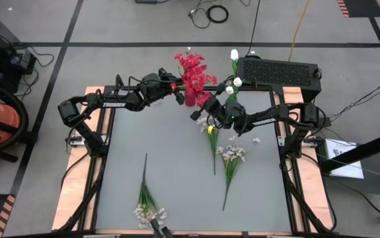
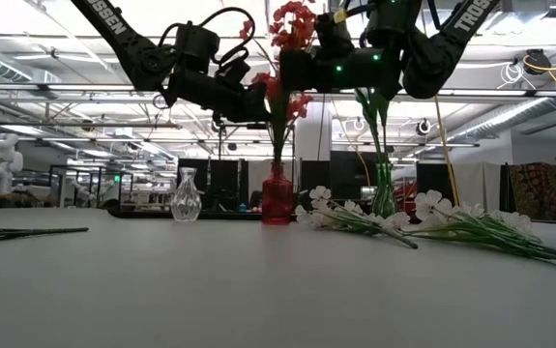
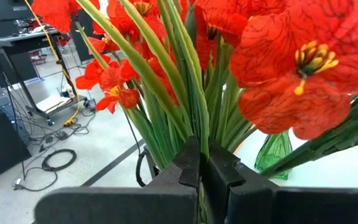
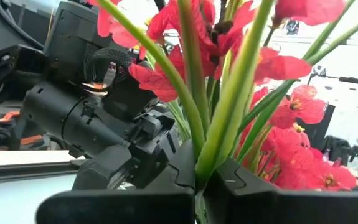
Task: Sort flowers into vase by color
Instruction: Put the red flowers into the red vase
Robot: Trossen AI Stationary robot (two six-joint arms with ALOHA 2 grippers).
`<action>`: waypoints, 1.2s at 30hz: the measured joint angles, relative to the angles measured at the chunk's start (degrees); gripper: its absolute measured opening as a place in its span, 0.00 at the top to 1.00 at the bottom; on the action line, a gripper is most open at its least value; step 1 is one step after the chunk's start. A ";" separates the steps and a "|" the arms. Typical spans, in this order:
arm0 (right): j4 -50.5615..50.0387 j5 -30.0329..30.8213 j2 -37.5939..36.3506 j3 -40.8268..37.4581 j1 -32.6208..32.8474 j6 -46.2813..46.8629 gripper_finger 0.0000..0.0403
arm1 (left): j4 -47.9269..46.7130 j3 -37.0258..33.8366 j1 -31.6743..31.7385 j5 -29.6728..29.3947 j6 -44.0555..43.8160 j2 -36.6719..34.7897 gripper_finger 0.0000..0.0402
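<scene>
While both arms meet over the back of the table:
Table [image 1: 176, 165]: holds loose pale-blossom stems [image 1: 231, 158], well apart from the vases, unsorted.
Red flowers [image 1: 191, 71]: standing in the red vase [image 2: 277, 201] at the back edge, sorted by color.
White buds [image 1: 234, 56]: upright in the green vase [image 2: 383, 198] beside it.
Left gripper [image 3: 200, 167]: clamped on the red stems, probably steadying them.
Right gripper [image 4: 198, 177]: pinched on green stems beside the left gripper, likely seating a red flower.
Clear vase [image 2: 187, 196]: empty, likely for pale blossoms.
</scene>
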 joint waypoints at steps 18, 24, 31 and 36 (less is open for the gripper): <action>-0.13 3.50 0.00 0.00 2.56 1.87 1.00 | -2.31 0.00 0.00 -0.38 0.07 -0.40 0.98; -0.13 4.92 0.00 0.00 2.55 4.28 1.00 | -2.85 0.02 0.00 -0.44 0.07 -1.98 0.98; -1.51 4.85 -0.02 0.02 1.38 9.94 1.00 | -3.35 0.02 0.00 0.00 -0.08 -2.40 0.98; -5.33 4.74 -0.07 0.09 0.59 13.36 1.00 | -4.90 0.02 0.00 0.11 -0.10 -2.40 0.98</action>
